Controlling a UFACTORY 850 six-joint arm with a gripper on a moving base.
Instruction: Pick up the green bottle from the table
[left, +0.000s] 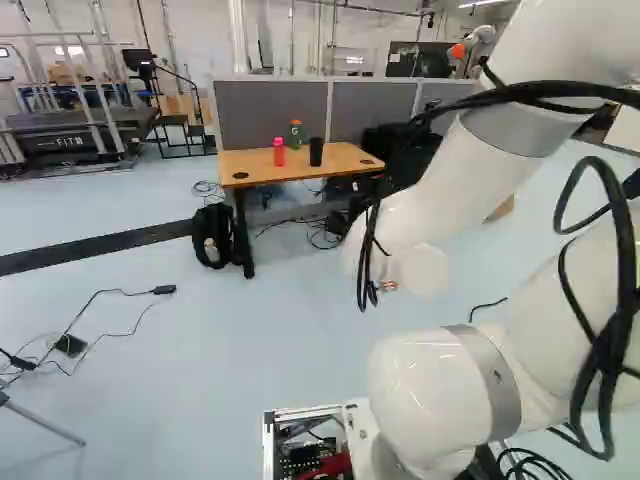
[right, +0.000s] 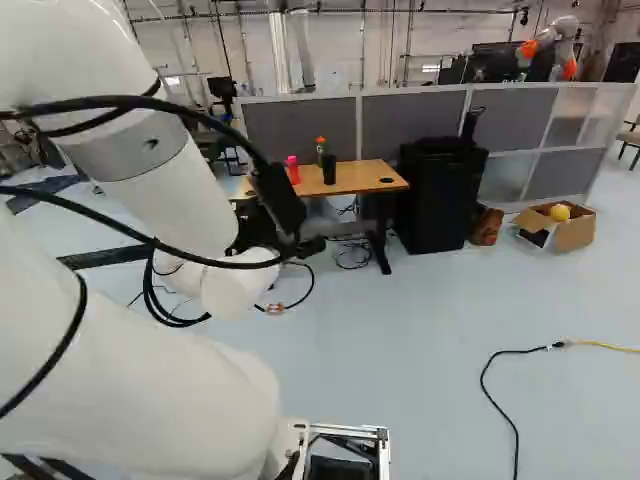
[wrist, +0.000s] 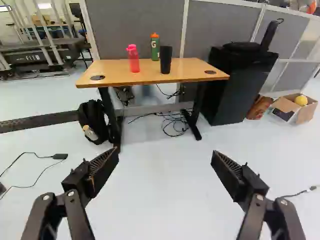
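Note:
Past the arm in the right base view, black parts of my gripper (right: 278, 205) show, the fingertips hard to make out. The wrist view has the gripper (wrist: 165, 156) wide open, nothing between its fingers. Well ahead of it stands the wooden table (wrist: 115, 75). The green bottle (wrist: 155, 49), orange-capped, is upright toward the table's back edge, its base partly behind a black cup (wrist: 165, 59). A pink bottle (wrist: 133, 58) is on its other side. The left base view also shows the green bottle (left: 295, 134) on the tabletop.
Grey partitions (wrist: 135, 25) rise behind the table. A black backpack (wrist: 94, 120) sits by one table leg, cables (wrist: 175, 124) lie underneath. Beside the table are a black cabinet (wrist: 235, 85) and an open cardboard box (wrist: 305, 111). Another robot (right: 550, 45) stands far back.

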